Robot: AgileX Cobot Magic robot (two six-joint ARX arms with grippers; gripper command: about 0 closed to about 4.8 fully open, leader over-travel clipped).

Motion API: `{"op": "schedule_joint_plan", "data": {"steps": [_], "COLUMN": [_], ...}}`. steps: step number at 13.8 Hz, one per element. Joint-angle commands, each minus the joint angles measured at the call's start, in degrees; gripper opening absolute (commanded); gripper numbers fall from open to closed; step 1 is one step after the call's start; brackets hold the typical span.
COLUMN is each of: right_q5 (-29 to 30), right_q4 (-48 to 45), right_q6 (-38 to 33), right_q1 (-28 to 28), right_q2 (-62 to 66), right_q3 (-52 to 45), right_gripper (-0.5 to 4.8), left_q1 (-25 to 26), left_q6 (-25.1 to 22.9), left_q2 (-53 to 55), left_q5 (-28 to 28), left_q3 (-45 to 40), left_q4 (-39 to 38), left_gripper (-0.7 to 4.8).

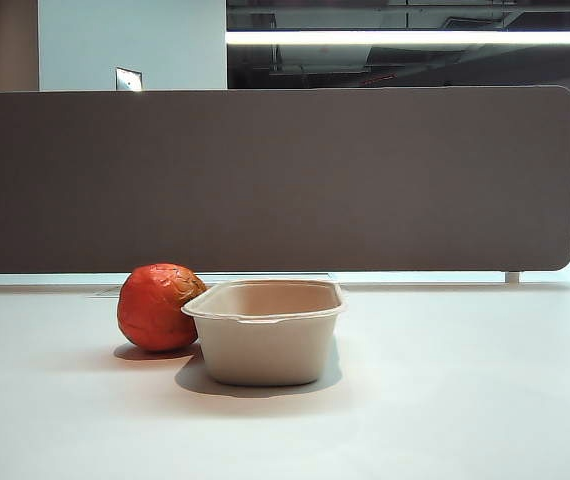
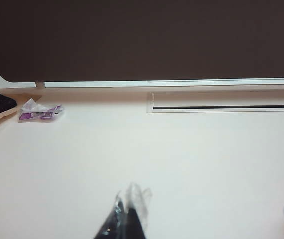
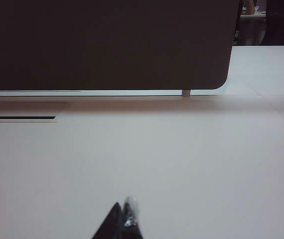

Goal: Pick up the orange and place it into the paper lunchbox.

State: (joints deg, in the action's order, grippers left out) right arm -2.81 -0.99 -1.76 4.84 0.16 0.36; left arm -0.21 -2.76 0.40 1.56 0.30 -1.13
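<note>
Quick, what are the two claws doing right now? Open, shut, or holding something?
Left claw: shut, holding nothing, over bare table.
Right claw: looks shut, tips together, holding nothing, over bare table.

A dark grey partition panel [image 1: 265, 180] is standing along the far edge of the white table [image 1: 445, 400]. A crumpled purple-and-white wrapper [image 2: 40, 111] is lying near the panel's foot.

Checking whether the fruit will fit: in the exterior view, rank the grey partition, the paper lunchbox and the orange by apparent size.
1. grey partition, by far the largest.
2. paper lunchbox.
3. orange: narrower than the lunchbox, though about as tall.
</note>
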Motion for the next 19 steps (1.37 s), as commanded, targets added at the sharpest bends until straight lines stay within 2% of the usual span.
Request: {"op": "schedule_joint_plan", "data": {"steps": [1, 6, 8, 9, 10, 11, 13, 16, 19], "right_q5": [-0.07, -0.07, -0.04, -0.04, -0.26, -0.31, -0.28, 0.00, 0.66], "right_q4": [-0.98, -0.98, -0.98, -0.92, -0.81, -0.44, 1.31, 8.61, 12.37], "right_q6": [-0.17, -0.20, -0.33, -3.15, -5.07, -5.64, -5.60, -5.60, -5.57], "right_q1": [0.02, 0.02, 0.02, 0.02, 0.00, 0.00, 0.00, 0.04, 0.04], "right_q2": [-0.02, -0.02, -0.02, -0.02, -0.02, -0.02, 0.26, 2.67, 8.35], "right_q3": [-0.26, 0.33, 1.33, 3.78, 5.95, 7.69, 10.95, 19.89, 28.85], "right_gripper": [-0.05, -0.05, -0.05, -0.05, -0.06, -0.06, -0.05, -0.06, -0.06], "left_q1": [-0.07, -0.07, -0.07, -0.07, -0.07, -0.07, -0.07, -0.07, -0.09], "left_q6": [0.24, 0.52, 3.19, 10.78, 16.09, 17.05, 16.92, 16.74, 15.37], "left_q2": [-0.20, -0.20, -0.20, -0.20, -0.13, 0.07, 0.46, 3.82, 12.72], "left_q5": [-0.28, -0.26, -0.26, -0.09, 0.74, 1.29, 1.22, 1.18, 0.52], "left_q3": [-0.09, 0.04, 0.22, 1.66, 3.80, 5.29, 7.78, 13.81, 20.94], "left_q4": [0.46, 1.40, 2.67, 2.86, 1.07, -0.24, -1.84, -2.73, -2.86], "left_gripper": [-0.05, -0.05, -0.05, -0.05, -0.05, -0.05, -0.05, -0.05, -0.05]}}
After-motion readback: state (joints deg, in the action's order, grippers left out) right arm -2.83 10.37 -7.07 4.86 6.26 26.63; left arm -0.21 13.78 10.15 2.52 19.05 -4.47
